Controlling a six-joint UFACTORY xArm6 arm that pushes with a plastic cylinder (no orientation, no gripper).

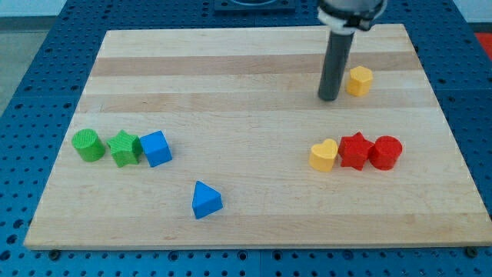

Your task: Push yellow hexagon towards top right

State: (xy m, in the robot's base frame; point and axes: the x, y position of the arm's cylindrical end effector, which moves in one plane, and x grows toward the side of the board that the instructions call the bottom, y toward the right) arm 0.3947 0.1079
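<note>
The wooden worktop (254,46) carries everything. My tip (329,98), a bare rod with no end effector to open or close, stands just left of the yellow hexagon (359,80) near the view's top right. Lower right sit the red cylinder (385,151), red star (355,150) and yellow heart (324,155).

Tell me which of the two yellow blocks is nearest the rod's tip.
The yellow hexagon, just to the view's right of my tip, near the board's top. The yellow heart lies farther down, beside the red star.
</note>
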